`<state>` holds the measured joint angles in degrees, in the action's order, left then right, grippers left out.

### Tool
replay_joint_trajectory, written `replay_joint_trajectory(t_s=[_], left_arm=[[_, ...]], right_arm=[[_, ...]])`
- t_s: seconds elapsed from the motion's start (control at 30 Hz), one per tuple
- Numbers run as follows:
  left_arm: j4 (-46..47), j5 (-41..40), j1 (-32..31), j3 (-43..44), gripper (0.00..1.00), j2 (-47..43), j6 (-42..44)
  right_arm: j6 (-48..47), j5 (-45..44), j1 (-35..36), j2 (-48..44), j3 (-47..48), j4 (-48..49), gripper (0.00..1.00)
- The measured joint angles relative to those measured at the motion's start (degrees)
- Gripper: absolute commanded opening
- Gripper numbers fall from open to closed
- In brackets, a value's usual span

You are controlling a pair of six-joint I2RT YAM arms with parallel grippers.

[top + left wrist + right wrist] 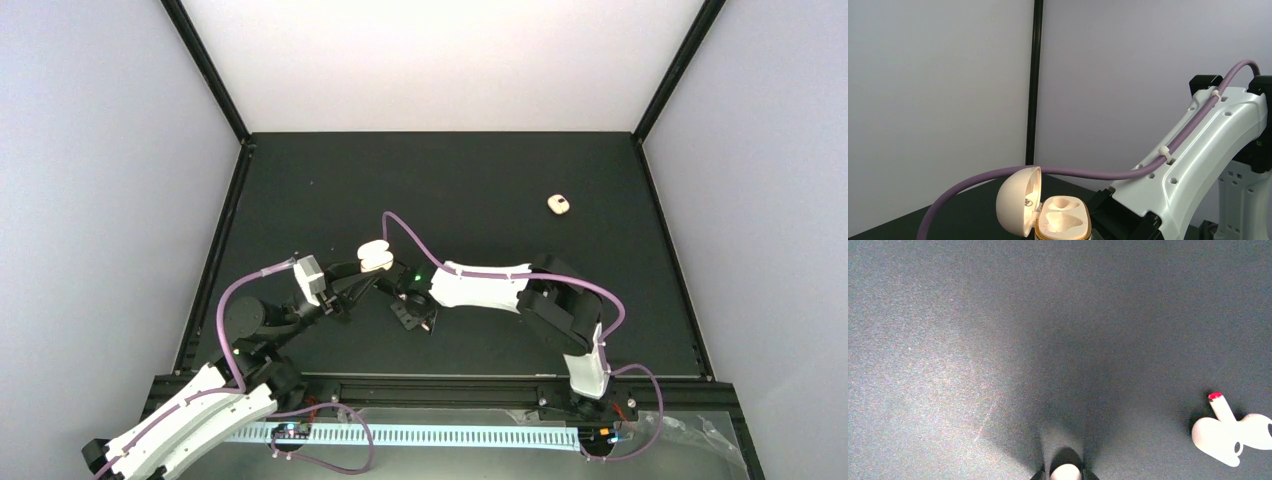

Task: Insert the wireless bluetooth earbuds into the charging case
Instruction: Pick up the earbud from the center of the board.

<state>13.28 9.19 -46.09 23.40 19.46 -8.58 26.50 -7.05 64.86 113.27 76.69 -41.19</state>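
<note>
1. Left of centre in the overhead view: an open cream charging case (375, 256), clamped at the tips of the left gripper (366, 272), jaws pressed together on it, above the black table (480, 180).
2. Along the bottom edge of the left wrist view: the same case, its domed lid (1015, 207) swung open to the left, its base (1063, 226) with a gold-toned rim facing up.
3. In the base: two moulded wells. Farther well (1066, 203) hollow. Nearer well (1060, 222) filled with a pale uneven shape; hard to tell whether a seated earbud or only the moulding.
4. Just right of and below the case in the overhead view: the right gripper (415, 318), pointed down at the table, near the left gripper's fingers yet apart from the case.
5. Bottom centre of the right wrist view: a pale rounded piece (1066, 473) between that gripper's dark tips, jaws narrow; cannot tell whether pinched or only flanked.
6. Lower right of the same view: a red-tipped earbud (1218, 436) lying on the table, stem pointing up the frame. Touching it on the right: a second earbud (1259, 430), cut off by the frame edge.
7. Upper right of the overhead view: a small cream object (558, 205) with a dark spot, alone on the table, well apart from both arms; too small to name.
8. Across the left wrist view: a purple cable (1073, 173) arching behind the lid and running up along the white right arm link (1208, 150).
</note>
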Motion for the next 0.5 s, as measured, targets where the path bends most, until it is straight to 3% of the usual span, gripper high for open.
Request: replay_joint_trajectory(t_s=[0.5], left_arm=[[0.0,0.0,0.0,0.0,0.02,0.0,0.0]], right_arm=[[0.7,-0.4,0.3,-0.4,-0.5,0.7,0.04]])
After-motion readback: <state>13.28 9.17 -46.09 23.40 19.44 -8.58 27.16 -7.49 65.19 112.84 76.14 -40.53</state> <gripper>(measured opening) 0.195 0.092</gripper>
